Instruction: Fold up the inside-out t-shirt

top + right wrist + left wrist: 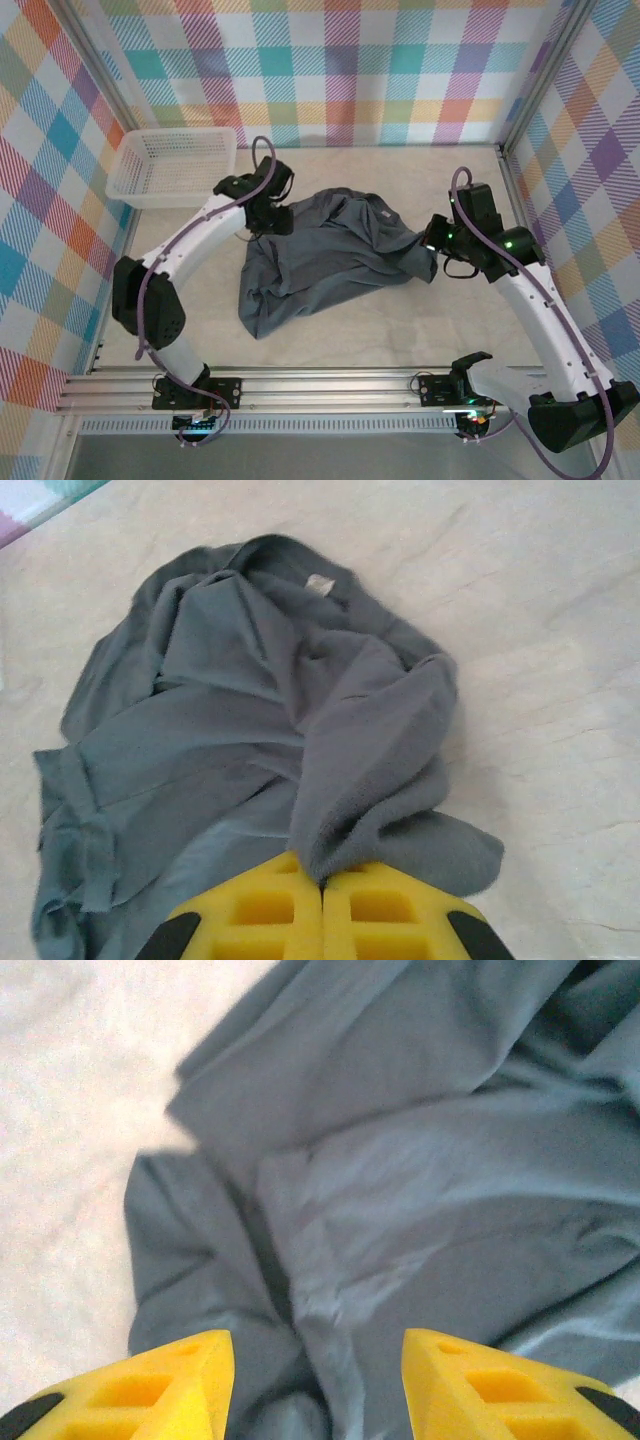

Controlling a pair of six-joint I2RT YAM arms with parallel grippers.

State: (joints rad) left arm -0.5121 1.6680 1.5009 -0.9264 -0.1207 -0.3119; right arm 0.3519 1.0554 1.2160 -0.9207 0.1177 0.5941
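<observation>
Near the white basket (pixel 172 165) at far left, the left gripper (pixel 272 215) hangs with jaws apart over the far-left edge of the inside-out t-shirt (pixel 320 260), crumpled mid-table. The right gripper (pixel 432 233) is clamped on its right-hand fold. Spreading likely comes first: the left should pinch one layer, then both pull apart evenly.

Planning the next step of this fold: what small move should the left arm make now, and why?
Probably lower the left gripper and pinch the fabric beneath it: its jaws stand open over the crumpled t-shirt, while the right gripper pinches a fold, so two grips could spread it.
</observation>
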